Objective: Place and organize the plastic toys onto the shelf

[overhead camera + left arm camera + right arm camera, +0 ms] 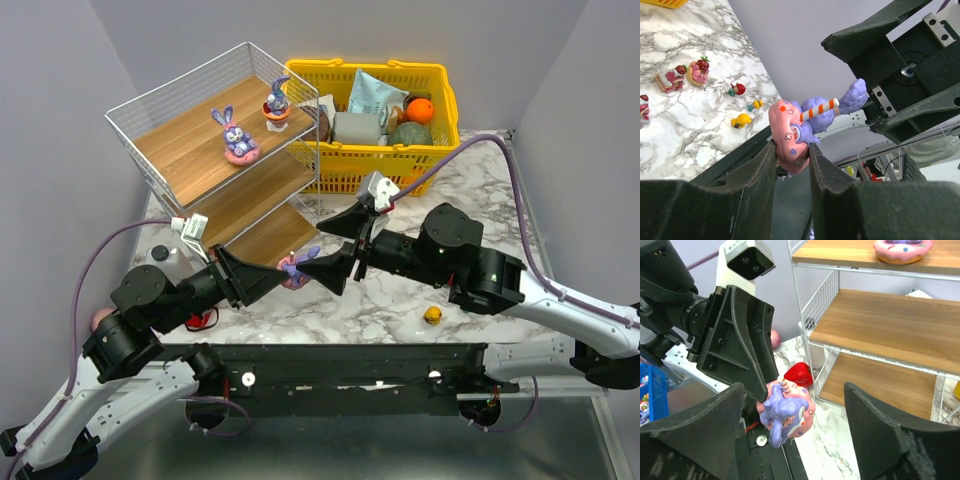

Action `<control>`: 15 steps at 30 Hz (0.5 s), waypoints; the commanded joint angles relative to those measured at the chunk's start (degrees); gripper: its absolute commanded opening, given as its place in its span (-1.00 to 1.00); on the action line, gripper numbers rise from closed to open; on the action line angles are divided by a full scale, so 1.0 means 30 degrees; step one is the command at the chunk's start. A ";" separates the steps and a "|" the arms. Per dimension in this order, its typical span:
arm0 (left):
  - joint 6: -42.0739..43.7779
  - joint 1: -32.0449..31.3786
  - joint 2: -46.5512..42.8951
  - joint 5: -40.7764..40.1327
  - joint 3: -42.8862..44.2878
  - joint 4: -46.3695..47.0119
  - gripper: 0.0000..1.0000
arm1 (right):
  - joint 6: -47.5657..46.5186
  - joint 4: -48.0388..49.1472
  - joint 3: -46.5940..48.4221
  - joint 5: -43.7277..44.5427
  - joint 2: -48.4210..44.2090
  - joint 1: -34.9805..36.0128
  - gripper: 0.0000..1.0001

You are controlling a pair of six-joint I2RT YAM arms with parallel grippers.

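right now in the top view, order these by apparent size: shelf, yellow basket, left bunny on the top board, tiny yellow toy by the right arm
1. shelf
2. yellow basket
3. left bunny
4. tiny yellow toy, clearly the smallest

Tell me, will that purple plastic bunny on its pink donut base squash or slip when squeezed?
Probably stiff: the purple plastic bunny on its pink donut base shows no dent where the left gripper pinches it. Likely light, held by the base alone. Its glossy, rounded rim might slip or twist.
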 commanded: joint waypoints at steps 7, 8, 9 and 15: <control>-0.1019 0.0103 -0.0223 0.1771 0.1523 0.0805 -1.00 | -0.4719 0.3879 -0.3411 -0.6576 -0.3103 0.0100 0.99; -0.1253 0.0103 -0.0310 0.2066 0.1583 0.0805 -1.00 | -0.5128 0.3763 -0.3295 -0.6904 -0.3016 0.0100 1.00; -0.1342 0.0103 -0.0340 0.2243 0.1670 0.0805 -1.00 | -0.5683 0.3733 -0.2946 -0.7139 -0.2871 0.0100 1.00; -0.2103 0.0103 -0.0603 0.4322 0.2315 0.0980 -1.00 | -0.7589 0.3205 -0.1450 -1.0038 -0.1350 0.0100 1.00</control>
